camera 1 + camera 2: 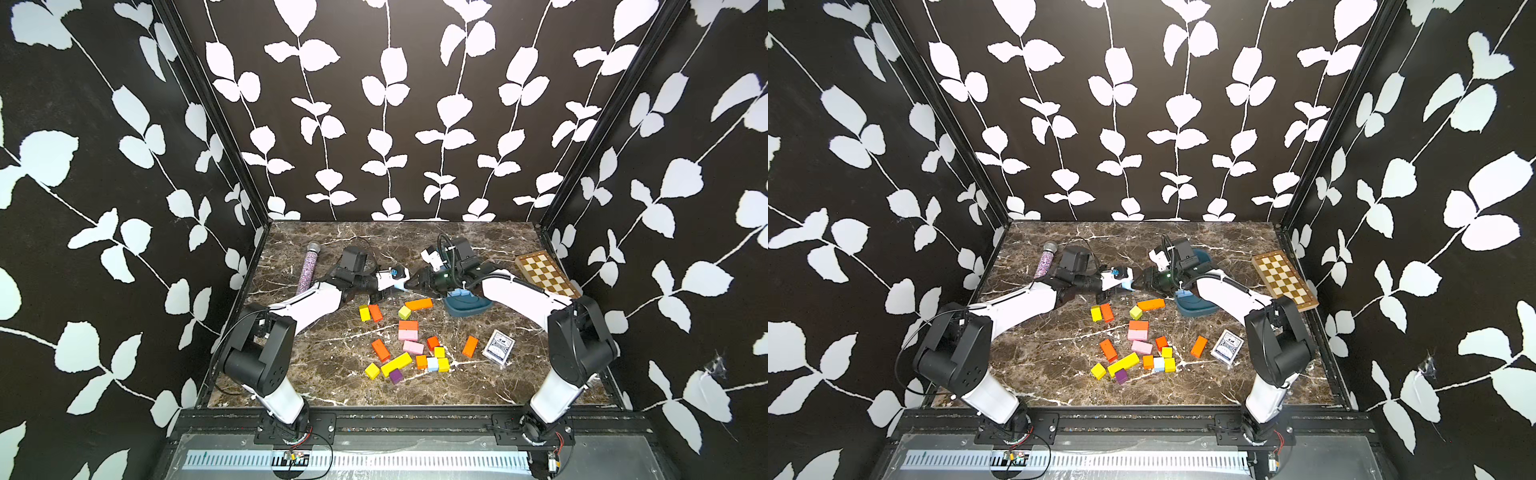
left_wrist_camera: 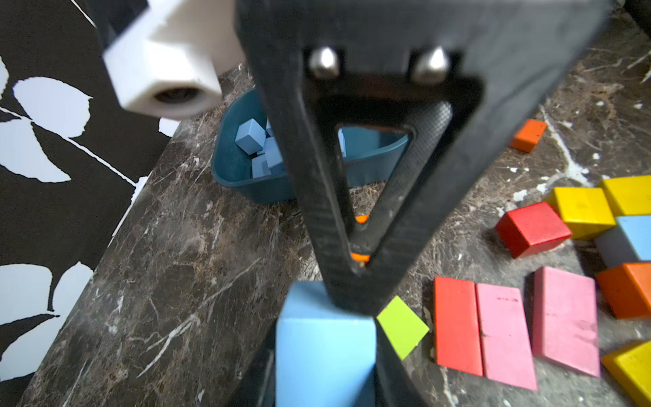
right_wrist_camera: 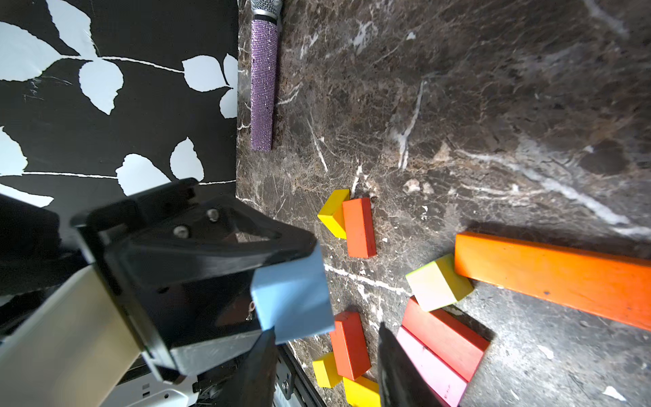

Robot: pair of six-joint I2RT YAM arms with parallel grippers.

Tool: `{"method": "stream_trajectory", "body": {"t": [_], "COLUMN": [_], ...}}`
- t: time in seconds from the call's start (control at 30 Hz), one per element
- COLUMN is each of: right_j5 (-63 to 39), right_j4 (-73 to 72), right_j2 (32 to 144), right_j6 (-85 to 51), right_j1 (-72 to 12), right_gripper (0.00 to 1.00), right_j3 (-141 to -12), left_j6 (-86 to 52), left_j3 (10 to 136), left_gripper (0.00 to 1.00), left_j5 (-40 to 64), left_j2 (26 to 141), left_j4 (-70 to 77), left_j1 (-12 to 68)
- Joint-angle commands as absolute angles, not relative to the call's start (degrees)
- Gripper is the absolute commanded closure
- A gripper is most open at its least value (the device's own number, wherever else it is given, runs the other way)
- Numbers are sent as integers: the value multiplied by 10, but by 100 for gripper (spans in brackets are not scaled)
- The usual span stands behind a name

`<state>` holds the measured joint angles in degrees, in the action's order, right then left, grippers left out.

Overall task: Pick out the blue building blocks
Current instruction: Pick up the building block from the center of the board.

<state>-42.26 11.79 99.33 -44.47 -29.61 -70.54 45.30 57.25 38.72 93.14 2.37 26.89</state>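
My left gripper [image 1: 397, 286] is shut on a light blue building block [image 2: 324, 338], held above the table near its middle and back. The block [image 3: 292, 299] sticks out past the left jaws. Facing it, my right gripper [image 3: 327, 370] stands open with nothing between its fingers; one fingertip [image 2: 348, 296] lies against the block's end. The dark teal tray [image 1: 471, 311] sits just right of the grippers with several blue blocks [image 2: 250, 135] inside. Another pale blue block [image 1: 432, 364] sits in the loose pile among yellow ones.
Orange, yellow and pink blocks and one purple block [image 1: 395, 377] are scattered in front of the grippers. A glittery purple microphone [image 1: 308, 268] lies at the back left, a chessboard [image 1: 546, 274] at the back right, and a card deck [image 1: 498, 347] to the right.
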Motion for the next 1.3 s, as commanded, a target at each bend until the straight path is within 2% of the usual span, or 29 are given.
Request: {"method": "stream_trajectory", "body": {"t": [0.0, 0.57, 0.77, 0.87, 0.93, 1.03, 1.17, 1.27], "right_j5": [-438, -474, -479, -476, -470, -460, -436, -407], "right_j4": [85, 53, 53, 59, 70, 90, 124, 190], "right_j2": [1004, 1017, 1022, 1021, 1019, 1018, 1015, 1014], "right_j6": [-458, -468, -468, -462, -454, -440, -420, -378], "right_j1": [-294, -294, -293, -293, -293, -289, -271, -251], "right_gripper": [55, 56, 60, 66, 71, 76, 76, 76], "right_j3": [-727, -738, -741, -740, -741, -745, -745, -748], "left_j6": [428, 406, 393, 391, 393, 400, 410, 417], "left_j3": [577, 581, 586, 589, 591, 593, 596, 597], "left_gripper": [76, 76, 74, 73, 71, 61, 43, 37], "left_j5": [433, 457, 463, 463, 460, 455, 445, 439], "left_j2": [925, 939, 945, 948, 950, 951, 951, 952], "left_j4": [69, 86, 101, 104, 103, 96, 83, 74], "left_j1": [269, 269, 269, 269, 271, 271, 271, 271]}}
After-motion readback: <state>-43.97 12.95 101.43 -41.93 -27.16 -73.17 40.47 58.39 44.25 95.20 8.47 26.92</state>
